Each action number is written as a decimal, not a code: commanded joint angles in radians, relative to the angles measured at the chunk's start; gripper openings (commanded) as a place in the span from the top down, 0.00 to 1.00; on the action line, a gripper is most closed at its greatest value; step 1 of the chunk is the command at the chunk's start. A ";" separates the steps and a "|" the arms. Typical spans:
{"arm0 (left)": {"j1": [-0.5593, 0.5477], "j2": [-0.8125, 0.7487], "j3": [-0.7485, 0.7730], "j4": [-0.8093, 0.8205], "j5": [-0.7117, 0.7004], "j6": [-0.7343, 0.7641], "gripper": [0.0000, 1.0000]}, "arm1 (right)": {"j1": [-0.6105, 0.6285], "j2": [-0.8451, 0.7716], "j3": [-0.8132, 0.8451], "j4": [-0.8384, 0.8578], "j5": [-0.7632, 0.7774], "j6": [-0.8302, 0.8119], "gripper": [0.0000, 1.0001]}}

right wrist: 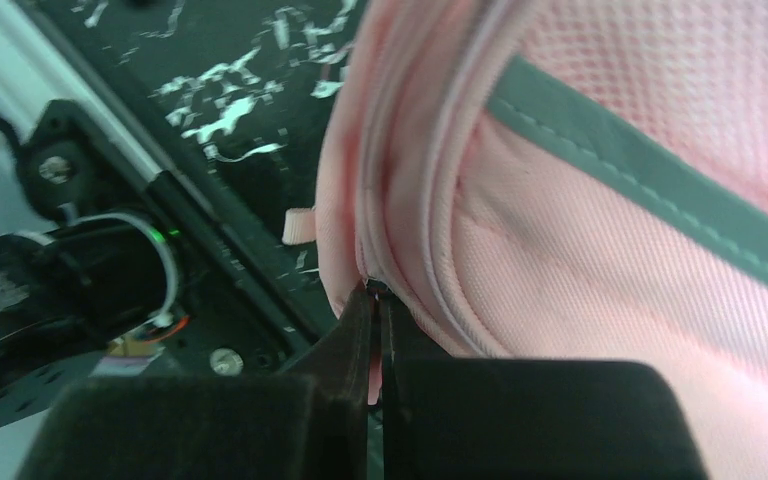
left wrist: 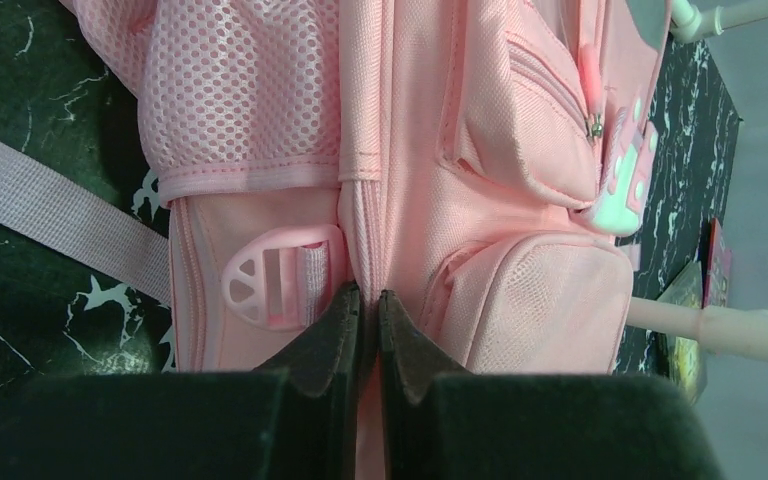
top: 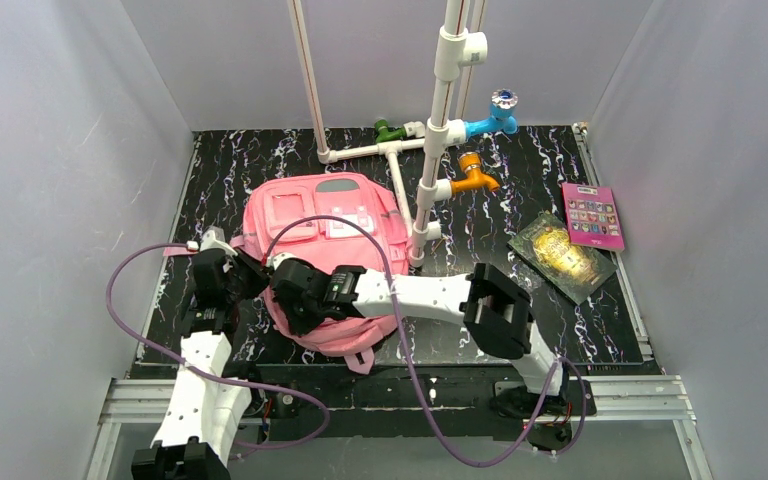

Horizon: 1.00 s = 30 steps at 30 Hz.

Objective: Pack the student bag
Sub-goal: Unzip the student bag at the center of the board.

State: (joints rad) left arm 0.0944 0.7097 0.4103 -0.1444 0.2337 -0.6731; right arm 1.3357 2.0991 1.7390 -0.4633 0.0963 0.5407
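The pink student bag (top: 325, 235) lies flat on the black marbled table, front pockets up. My left gripper (top: 250, 275) is at its near left side, shut on a fold of the bag's pink fabric seam (left wrist: 368, 300). My right gripper (top: 285, 300) is at the bag's near edge, shut on the bag's zipper pull (right wrist: 375, 288) at the zip line. A green book (top: 560, 255) and a pink book (top: 592, 214) lie at the right of the table, apart from the bag.
A white pipe frame (top: 430, 150) with green, blue and orange fittings stands just behind and right of the bag. A pink strap (left wrist: 50, 215) trails left over the table. Grey walls close in both sides. A metal rail runs along the near edge (top: 410, 395).
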 commanded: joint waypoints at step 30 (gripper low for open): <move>-0.037 -0.040 0.082 -0.535 -0.151 -0.463 1.00 | -0.286 0.050 0.299 -0.187 -0.016 -0.229 0.99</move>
State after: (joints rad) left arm 0.0704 0.6685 0.5198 -0.4984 -0.0738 -1.0908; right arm 1.0817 2.1548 1.9938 -0.7155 -0.0772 0.3557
